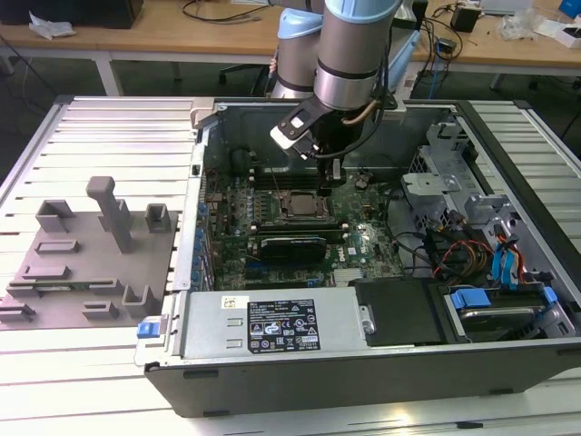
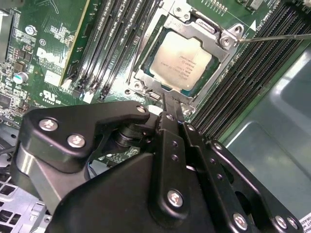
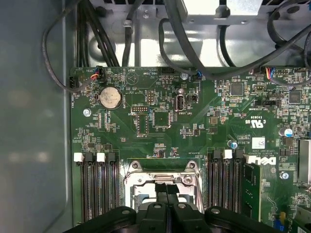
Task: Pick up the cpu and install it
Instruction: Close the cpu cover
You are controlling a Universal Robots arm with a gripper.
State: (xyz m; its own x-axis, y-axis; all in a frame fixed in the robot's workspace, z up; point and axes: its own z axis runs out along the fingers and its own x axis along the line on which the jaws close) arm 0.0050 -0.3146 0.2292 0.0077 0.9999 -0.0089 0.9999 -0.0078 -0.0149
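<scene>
cpu [image 2: 187, 60] lies flat in the socket frame [image 2: 141, 82] on the board, gripper [image 2: 167, 102] closed with nothing between its fingers, tips at the frame's edge, cpu just ahead of them, close beside.

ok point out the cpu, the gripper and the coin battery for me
cpu [image 2: 187, 60]: second wrist view, middle of its silvery lid
gripper [image 3: 166, 186]: first wrist view, midway between its fingertips
coin battery [image 3: 110, 98]: first wrist view, centre of its round face
</scene>
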